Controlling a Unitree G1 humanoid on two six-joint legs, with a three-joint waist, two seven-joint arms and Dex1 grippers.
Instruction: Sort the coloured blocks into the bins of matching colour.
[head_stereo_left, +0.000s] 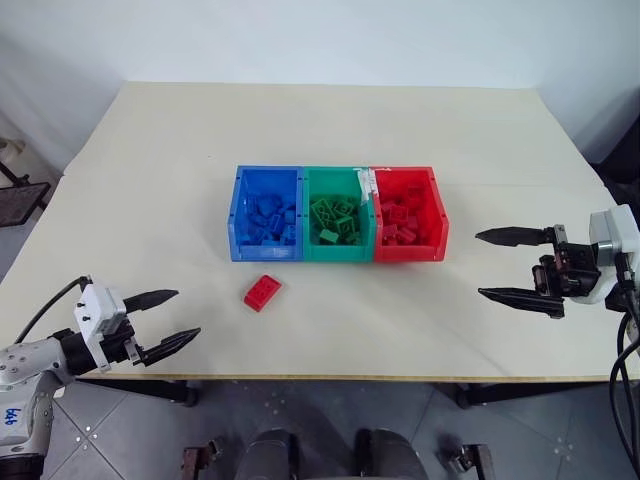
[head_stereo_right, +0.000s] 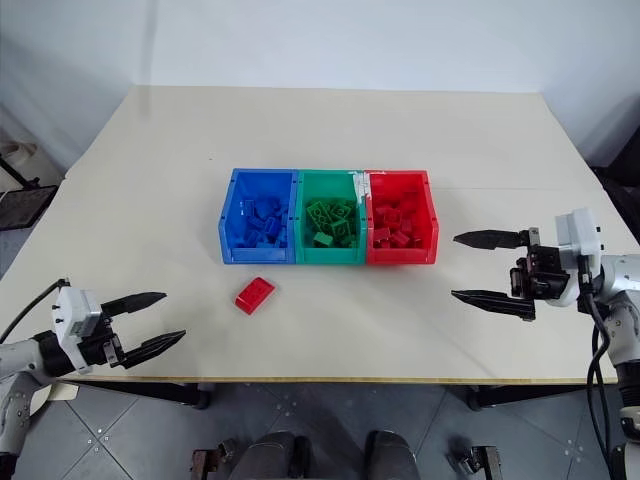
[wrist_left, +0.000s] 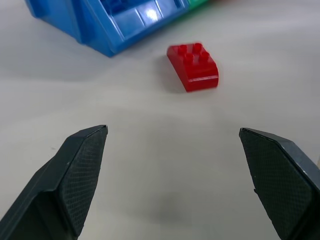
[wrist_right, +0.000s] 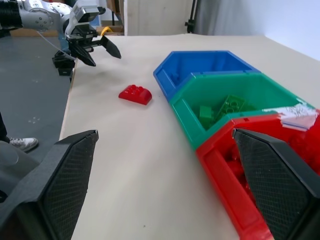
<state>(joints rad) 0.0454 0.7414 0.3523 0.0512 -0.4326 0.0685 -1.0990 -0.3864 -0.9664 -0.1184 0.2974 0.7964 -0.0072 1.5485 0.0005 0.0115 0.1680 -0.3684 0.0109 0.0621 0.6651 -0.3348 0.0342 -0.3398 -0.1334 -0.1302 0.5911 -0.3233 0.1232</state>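
Blue bin (wrist_left: 120, 22) cut by top edge in left wrist view, interior mostly out of frame; green bin (wrist_left: 197, 3) just sliver at top edge. Red bin (wrist_right: 260, 200) cut by right and bottom edges in right wrist view. Blocks in bins (head_stereo_left: 338, 213) piled, overlapping; counts and single shapes too small to tell in head views. White label (head_stereo_left: 366, 185) on rim between green and red bins: text unreadable. Right arm (head_stereo_left: 615, 255) cut by right edge. Red block (wrist_left: 193, 66) underside hidden.
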